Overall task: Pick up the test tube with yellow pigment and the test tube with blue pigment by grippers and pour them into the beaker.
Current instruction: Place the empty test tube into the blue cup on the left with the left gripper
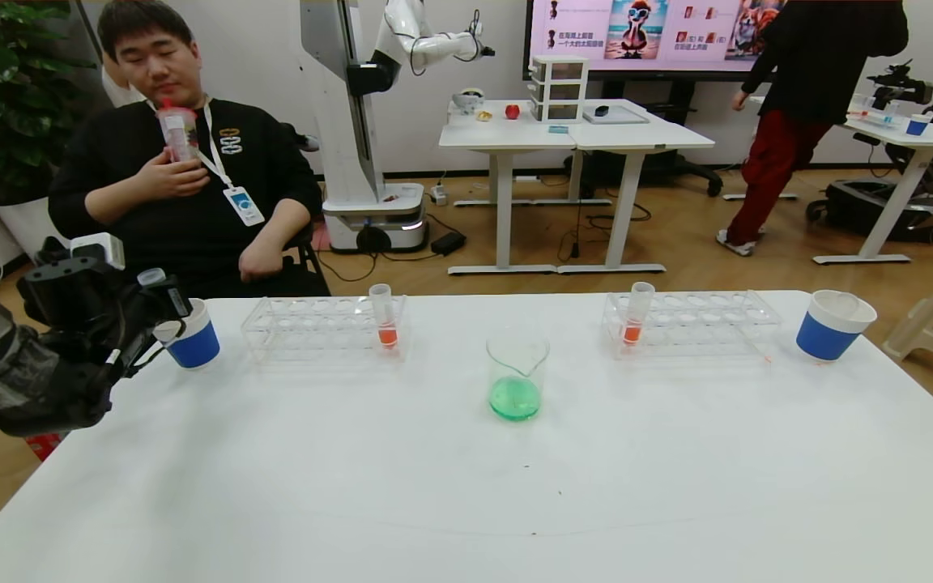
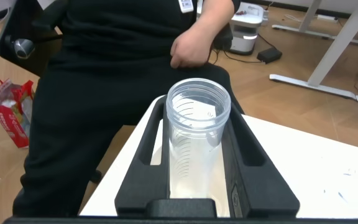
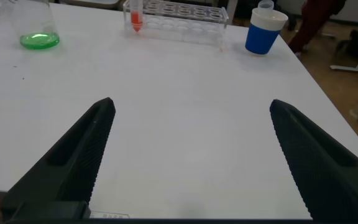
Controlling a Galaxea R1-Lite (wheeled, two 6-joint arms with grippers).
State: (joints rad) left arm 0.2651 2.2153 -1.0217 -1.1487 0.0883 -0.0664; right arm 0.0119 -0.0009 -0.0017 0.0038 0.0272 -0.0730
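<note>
My left gripper (image 1: 165, 312) is at the table's far left, shut on an empty clear test tube (image 2: 197, 118). The tube lies along the fingers with its open mouth pointing away, right beside the left blue paper cup (image 1: 195, 344). No yellow or blue liquid shows in any tube. The glass beaker (image 1: 517, 372) stands mid-table with green liquid in its bottom; it also shows in the right wrist view (image 3: 39, 25). My right gripper (image 3: 191, 102) is open and empty, low over bare table, and is out of the head view.
Two clear racks (image 1: 321, 324) (image 1: 689, 320) stand at the back, each with an orange-liquid tube (image 1: 385, 320) (image 1: 636, 312). A second blue cup (image 1: 831, 328) is at the back right with a clear tube sticking out (image 3: 265, 6). A seated person (image 1: 183, 186) is behind the left corner.
</note>
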